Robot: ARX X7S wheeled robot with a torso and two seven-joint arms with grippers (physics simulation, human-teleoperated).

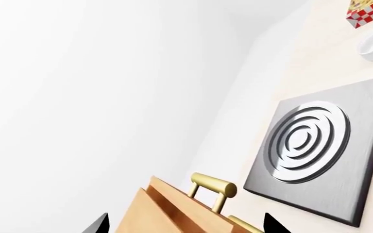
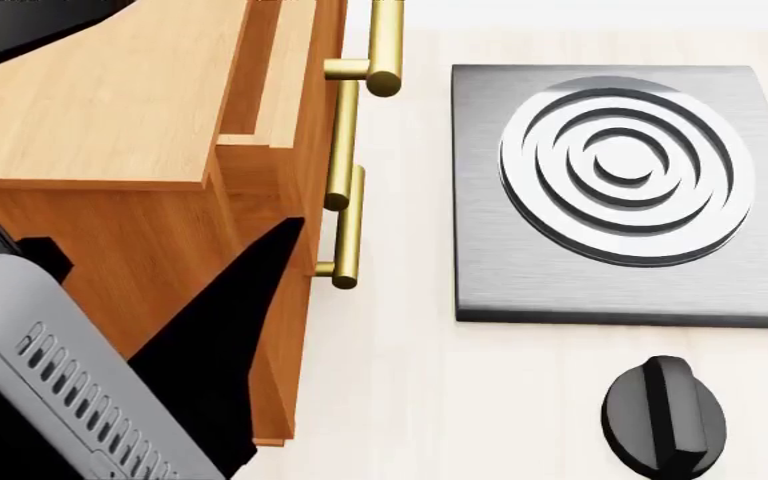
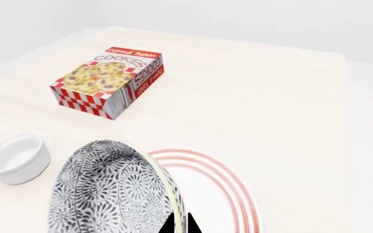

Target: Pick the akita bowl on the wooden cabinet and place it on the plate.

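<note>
The akita bowl (image 3: 109, 194), patterned black and white outside with a pale rim, hangs tilted on its side in the right wrist view. My right gripper (image 3: 179, 226) is shut on its rim, one dark fingertip on each side of the wall. Just beyond and below the bowl lies the plate (image 3: 228, 194), white with red rings, partly hidden by the bowl. The wooden cabinet (image 2: 104, 110) with brass handles (image 2: 355, 150) fills the head view's left. My left gripper (image 1: 186, 228) is open over a cabinet corner (image 1: 167, 211), holding nothing. Neither bowl nor plate shows in the head view.
A cookies box (image 3: 109, 80) and a small white cup (image 3: 17, 158) stand on the pale counter beyond the plate. A grey burner plate (image 2: 618, 190) with raised rings lies right of the cabinet, with a black knob (image 2: 664, 415) in front of it. My left arm (image 2: 51, 390) covers the lower left.
</note>
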